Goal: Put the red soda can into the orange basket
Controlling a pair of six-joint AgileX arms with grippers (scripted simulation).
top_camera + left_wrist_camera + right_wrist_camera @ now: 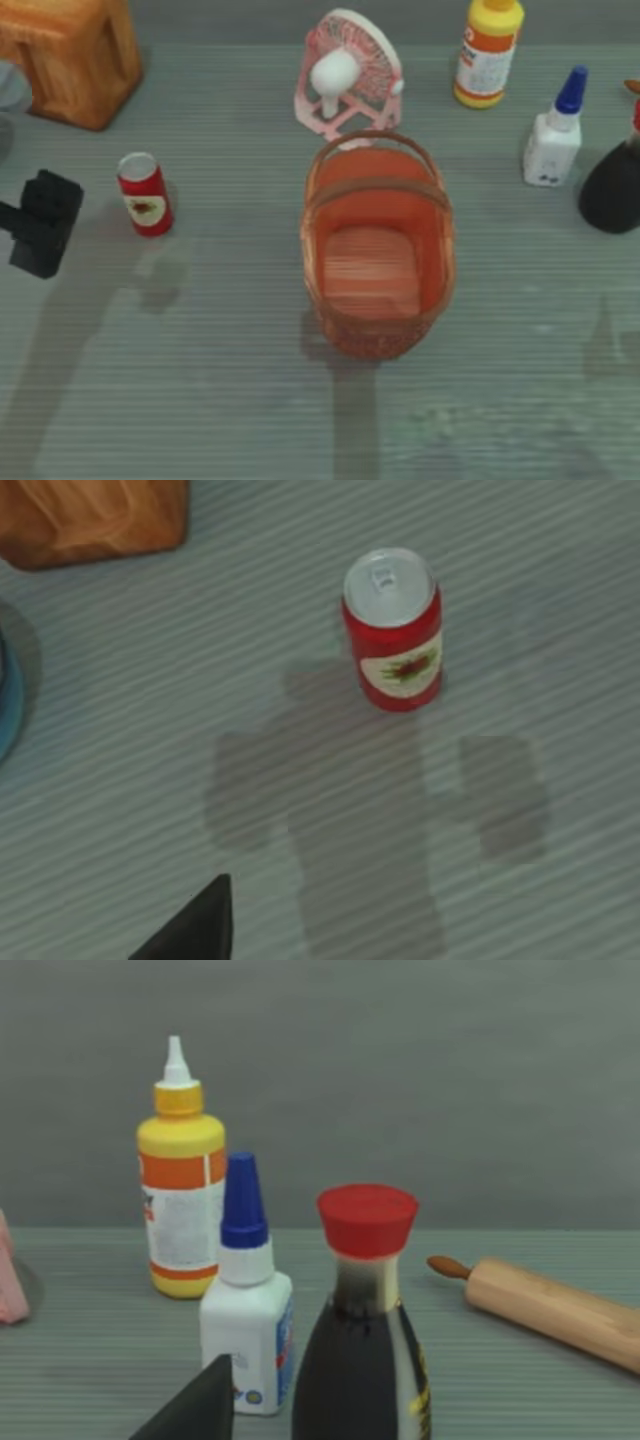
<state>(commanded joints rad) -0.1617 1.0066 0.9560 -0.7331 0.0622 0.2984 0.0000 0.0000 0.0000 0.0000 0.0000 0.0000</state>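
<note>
**Red can upright on the table, apart from the left gripper**

Raised above the table (200, 380) at its left edge, the left gripper (40, 222) is seen in the top view as a black block, with its shadow thrown on the surface toward 5 o'clock. Whether it is spread or pressed together cannot be told from the views. Nothing is held by it.

The red soda can (146, 195) is stood upright on the table at about 3 o'clock from the left gripper, near it but clearly apart. Its silver top and its label patch are shown plainly in the left wrist view, where only the gripper's shadow reaches toward the can.

The orange basket (445, 240) is placed at the table's centre, at 3 o'clock from the can and well apart from it. Its hoop handle is arched across the opening, and only its woven floor is seen inside.

A pink-white fan (350, 75) is set just beside the basket at 12 o'clock. A wooden box (75, 55) is found at 11 o'clock from the can.

The right gripper (190, 1405) is shown only as a dark tip in the right wrist view, and its state cannot be told. Before it are stood a dark red-capped bottle (365, 1360), a blue-capped white bottle (247, 1330) and a yellow bottle (182, 1200), with a rolling pin (550, 1310) lying on the table behind the red-capped bottle.
</note>
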